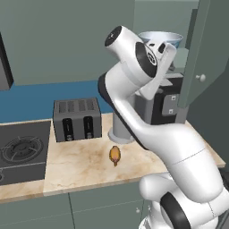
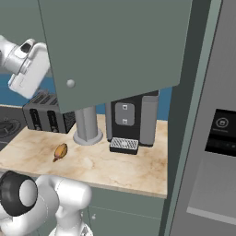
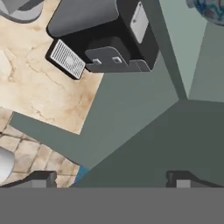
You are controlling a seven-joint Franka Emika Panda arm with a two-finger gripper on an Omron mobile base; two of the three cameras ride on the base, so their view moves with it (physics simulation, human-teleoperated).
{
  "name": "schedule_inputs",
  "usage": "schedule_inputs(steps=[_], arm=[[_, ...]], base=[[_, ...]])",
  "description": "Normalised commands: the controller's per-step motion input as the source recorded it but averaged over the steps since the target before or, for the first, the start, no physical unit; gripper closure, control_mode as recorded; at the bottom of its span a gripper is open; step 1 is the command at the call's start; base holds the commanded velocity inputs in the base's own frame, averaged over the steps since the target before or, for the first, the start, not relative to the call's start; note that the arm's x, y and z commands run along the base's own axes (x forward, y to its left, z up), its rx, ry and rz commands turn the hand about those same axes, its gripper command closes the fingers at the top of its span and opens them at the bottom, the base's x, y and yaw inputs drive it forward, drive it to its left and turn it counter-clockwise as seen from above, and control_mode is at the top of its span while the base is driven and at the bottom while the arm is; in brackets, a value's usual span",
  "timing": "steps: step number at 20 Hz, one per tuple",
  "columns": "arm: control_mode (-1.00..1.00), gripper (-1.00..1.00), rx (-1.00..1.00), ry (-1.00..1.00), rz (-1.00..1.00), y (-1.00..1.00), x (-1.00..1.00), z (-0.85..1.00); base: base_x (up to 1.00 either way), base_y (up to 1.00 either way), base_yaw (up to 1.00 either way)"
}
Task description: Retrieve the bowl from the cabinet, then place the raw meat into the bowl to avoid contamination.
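Item: bowl. Pale blue-white, glossy, round and deep. It stands on the inner shelf of the open grey-green cabinet, above the black coffee machine. In the hand view a patterned edge of the bowl shows at the top right, above the cabinet's edge.

Item: raw meat. A small orange-brown lump with a darker narrow end. It lies on the marble worktop, in front of the coffee machine and to its left, between the toaster and the grey canister, nearer the worktop's front edge.

Item: pincer. Fingers set wide apart with nothing between them, raised near the shelf, level with the coffee machine's top.

Handling: the bowl looks rigid, smooth and likely breakable, so slippery under narrow fingers. Best hold is probably on the rim, one finger inside the wall and one outside. The meat looks soft and light; take it across its thick middle.
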Motion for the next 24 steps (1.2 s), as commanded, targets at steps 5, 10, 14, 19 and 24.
schedule_inputs(steps=[5,10,14,19,24], arm=[[-1.00,-1.00,-0.04,0.15,-0.10,-0.30,0.00,0.00],[-1.00,-1.00,-0.03,0.09,-0.10,-0.37,0.00,0.00],[-1.00,-1.00,-0.01,0.08,-0.13,-0.41,-0.05,-0.01],[-1.00,-1.00,0.00,0.07,-0.23,-0.45,-0.44,-0.05],[-1.00,-1.00,0.00,0.02,-0.22,-0.69,-0.72,-0.03]], base=[[0.00,0.00,0.00],[0.00,0.00,0.00],[0.00,0.00,0.00],[0.00,0.00,0.00],[0.00,0.00,0.00]])
